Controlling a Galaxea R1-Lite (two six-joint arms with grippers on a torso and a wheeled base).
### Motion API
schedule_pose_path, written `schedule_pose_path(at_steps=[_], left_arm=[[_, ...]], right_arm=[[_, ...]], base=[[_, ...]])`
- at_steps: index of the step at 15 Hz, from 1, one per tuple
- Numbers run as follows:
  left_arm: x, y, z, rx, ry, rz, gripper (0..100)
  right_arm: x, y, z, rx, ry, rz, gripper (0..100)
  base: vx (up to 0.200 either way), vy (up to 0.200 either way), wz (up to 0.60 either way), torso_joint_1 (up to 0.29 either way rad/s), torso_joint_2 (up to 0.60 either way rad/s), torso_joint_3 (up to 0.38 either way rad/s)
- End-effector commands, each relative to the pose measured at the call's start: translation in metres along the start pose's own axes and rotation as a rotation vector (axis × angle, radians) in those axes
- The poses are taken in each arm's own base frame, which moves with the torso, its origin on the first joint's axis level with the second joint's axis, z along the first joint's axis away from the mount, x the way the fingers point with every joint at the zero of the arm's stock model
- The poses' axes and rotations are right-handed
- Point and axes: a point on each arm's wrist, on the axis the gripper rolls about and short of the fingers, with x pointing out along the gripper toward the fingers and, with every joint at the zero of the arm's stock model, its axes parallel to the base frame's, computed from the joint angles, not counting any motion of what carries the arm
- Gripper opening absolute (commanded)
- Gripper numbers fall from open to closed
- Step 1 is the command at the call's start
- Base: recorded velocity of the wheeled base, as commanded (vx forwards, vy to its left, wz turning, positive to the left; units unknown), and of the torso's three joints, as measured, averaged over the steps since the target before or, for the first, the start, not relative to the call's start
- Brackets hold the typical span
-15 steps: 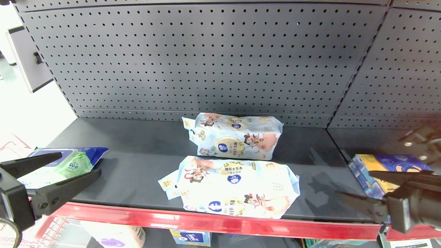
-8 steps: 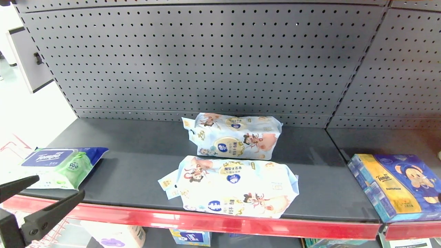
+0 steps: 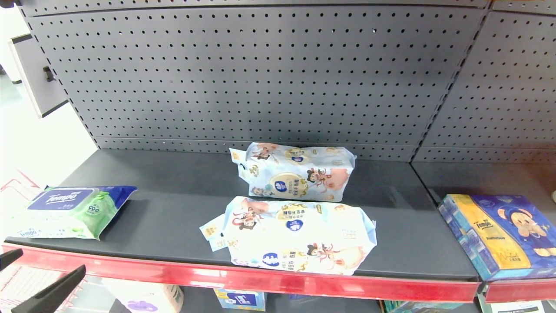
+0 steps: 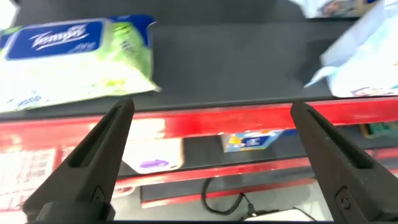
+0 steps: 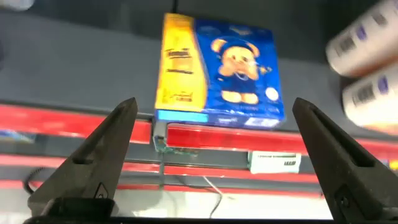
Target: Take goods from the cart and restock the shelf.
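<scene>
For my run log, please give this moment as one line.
left gripper open, empty | right gripper open, empty | shelf holds wipes pack, back tissue pack, front tissue pack, blue box

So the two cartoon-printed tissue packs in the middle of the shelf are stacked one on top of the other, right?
Not stacked: the head view shows both in the middle of the shelf, each resting on the board itself, the rear tissue pack behind the front tissue pack.

Brand lettering on wipes pack [image 3: 69,212]
</scene>
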Motion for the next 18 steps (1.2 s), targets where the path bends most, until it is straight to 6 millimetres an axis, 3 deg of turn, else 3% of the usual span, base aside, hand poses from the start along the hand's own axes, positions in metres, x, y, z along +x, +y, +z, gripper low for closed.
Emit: schedule_pose_path(at_steps=[1,12,15,18], left_arm=[[-0.0054,0.0010,-0.0069,-0.001,-0.018,0.014,100],[-0.0023,0.0006,-0.0041,0.003,-0.009,0.012,100],[-0.0019,0.0005,-0.0045,0.003,-0.006,0.013,100],[-0.0024,0.0006,-0.0035,0.002,-0.012,0.012,100]], right_arm=[[0.0066,0.0015,-0.0031,-0.024,0.035,0.004,100],[0.0093,0.0031,-0.0082,-0.042,0.055,0.022,100],[0.0093,0.0032,-0.0082,-0.047,0.055,0.023,100],[0.0099,0.0034,-0.0089,-0.059,0.059,0.026,100]], base=[[0.000,0.000,0.00,0.000,0.00,0.000],[0.000,0.000,0.00,0.000,0.00,0.000],[0.000,0.000,-0.60,0.001,0.00,0.004],[0.000,0.000,0.00,0.000,0.00,0.000]])
